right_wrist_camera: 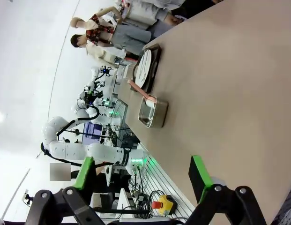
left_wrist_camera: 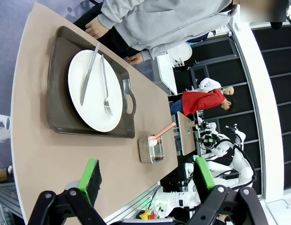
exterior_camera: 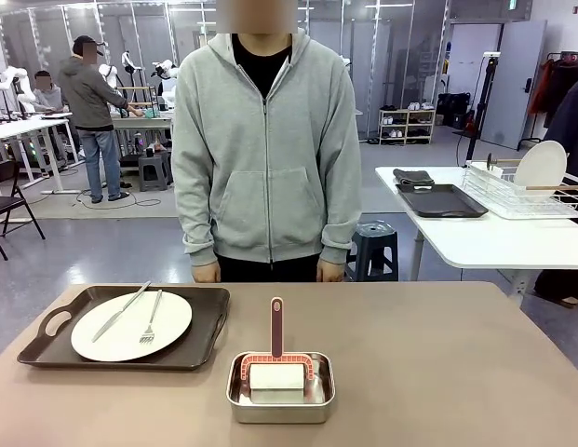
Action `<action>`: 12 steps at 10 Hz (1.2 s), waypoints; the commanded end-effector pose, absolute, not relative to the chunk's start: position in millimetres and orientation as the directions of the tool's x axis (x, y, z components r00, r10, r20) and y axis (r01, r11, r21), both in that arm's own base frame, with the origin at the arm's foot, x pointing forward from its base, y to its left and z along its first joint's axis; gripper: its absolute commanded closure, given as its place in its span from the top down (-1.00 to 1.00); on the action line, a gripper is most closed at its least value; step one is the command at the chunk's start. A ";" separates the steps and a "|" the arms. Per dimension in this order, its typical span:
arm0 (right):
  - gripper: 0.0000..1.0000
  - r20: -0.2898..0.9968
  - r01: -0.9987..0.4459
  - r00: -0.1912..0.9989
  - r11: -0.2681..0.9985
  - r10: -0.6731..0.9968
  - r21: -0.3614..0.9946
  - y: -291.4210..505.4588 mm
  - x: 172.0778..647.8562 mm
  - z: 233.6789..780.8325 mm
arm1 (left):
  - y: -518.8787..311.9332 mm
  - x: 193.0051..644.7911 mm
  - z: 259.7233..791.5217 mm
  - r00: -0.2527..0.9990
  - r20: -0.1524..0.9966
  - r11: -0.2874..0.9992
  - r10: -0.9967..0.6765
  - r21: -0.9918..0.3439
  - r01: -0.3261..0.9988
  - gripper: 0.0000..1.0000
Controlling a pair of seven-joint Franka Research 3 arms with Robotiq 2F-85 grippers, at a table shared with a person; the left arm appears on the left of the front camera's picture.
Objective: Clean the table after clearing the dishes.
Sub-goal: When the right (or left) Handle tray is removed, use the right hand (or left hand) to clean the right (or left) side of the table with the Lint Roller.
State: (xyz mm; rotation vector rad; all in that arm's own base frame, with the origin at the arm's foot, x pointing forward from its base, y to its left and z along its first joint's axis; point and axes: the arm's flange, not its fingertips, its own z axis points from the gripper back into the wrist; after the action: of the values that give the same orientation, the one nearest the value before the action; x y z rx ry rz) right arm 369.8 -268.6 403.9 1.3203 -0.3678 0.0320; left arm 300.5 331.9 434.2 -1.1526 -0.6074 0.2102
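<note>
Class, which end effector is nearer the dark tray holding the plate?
Left. The left end effector is close to the tray; the right end effector is farther off, with the steel pan between it and the tray.

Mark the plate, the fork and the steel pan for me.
plate (exterior_camera: 172, 321), front view, bare right side of its face.
fork (exterior_camera: 154, 317), front view, middle of its handle.
steel pan (exterior_camera: 280, 413), front view, its near wall.

Small steel pan (exterior_camera: 280, 413) (pink-handled tool (exterior_camera: 276, 326) inside), person (exterior_camera: 266, 140) in grey hoodie beyond
</note>
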 end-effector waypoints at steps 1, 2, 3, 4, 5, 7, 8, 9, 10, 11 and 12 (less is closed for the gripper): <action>1.00 0.289 -0.245 0.943 0.242 -0.167 0.939 -264.5 371.7 401.4 | 333.7 296.4 437.6 0.826 0.345 0.409 0.445 -0.899 0.155 1.00; 1.00 0.289 -0.245 0.943 0.242 -0.167 0.939 -264.5 371.7 401.4 | 333.7 296.4 437.6 0.826 0.345 0.409 0.445 -0.899 0.155 1.00; 1.00 0.289 -0.245 0.943 0.242 -0.167 0.939 -264.5 371.7 401.4 | 333.7 296.4 437.6 0.826 0.345 0.409 0.445 -0.899 0.155 1.00; 1.00 0.289 -0.245 0.943 0.242 -0.167 0.939 -264.5 371.7 401.4 | 333.7 296.4 437.6 0.826 0.345 0.409 0.445 -0.899 0.155 1.00; 1.00 0.289 -0.245 0.943 0.242 -0.167 0.939 -264.5 371.7 401.4 | 333.7 296.4 437.6 0.826 0.345 0.409 0.445 -0.899 0.155 1.00; 1.00 0.289 -0.245 0.943 0.242 -0.167 0.939 -264.5 371.7 401.4 | 333.7 296.4 437.6 0.826 0.345 0.409 0.445 -0.899 0.155 1.00; 1.00 0.289 -0.245 0.943 0.242 -0.167 0.939 -264.5 371.7 401.4 | 333.7 296.4 437.6 0.826 0.345 0.409 0.445 -0.899 0.155 1.00; 1.00 0.289 -0.245 0.943 0.242 -0.167 0.939 -264.5 371.7 401.4 | 333.7 296.4 437.6 0.826 0.345 0.409 0.445 -0.899 0.155 1.00; 1.00 0.289 -0.245 0.943 0.242 -0.167 0.939 -264.5 371.7 401.4 | 333.7 296.4 437.6 0.826 0.345 0.409 0.445 -0.899 0.155 1.00; 1.00 0.289 -0.245 0.943 0.242 -0.167 0.939 -264.5 371.7 401.4 | 333.7 296.4 437.6 0.826 0.345 0.409 0.445 -0.899 0.155 1.00; 1.00 0.289 -0.245 0.943 0.242 -0.167 0.939 -264.5 371.7 401.4 | 333.7 296.4 437.6 0.826 0.345 0.409 0.445 -0.899 0.155 1.00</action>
State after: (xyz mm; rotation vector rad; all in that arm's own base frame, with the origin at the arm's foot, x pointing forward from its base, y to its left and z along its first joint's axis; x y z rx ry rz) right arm 372.2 -265.9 399.9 1.3292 -0.3560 0.0359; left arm 300.5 331.9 434.2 -1.1526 -0.6073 0.2102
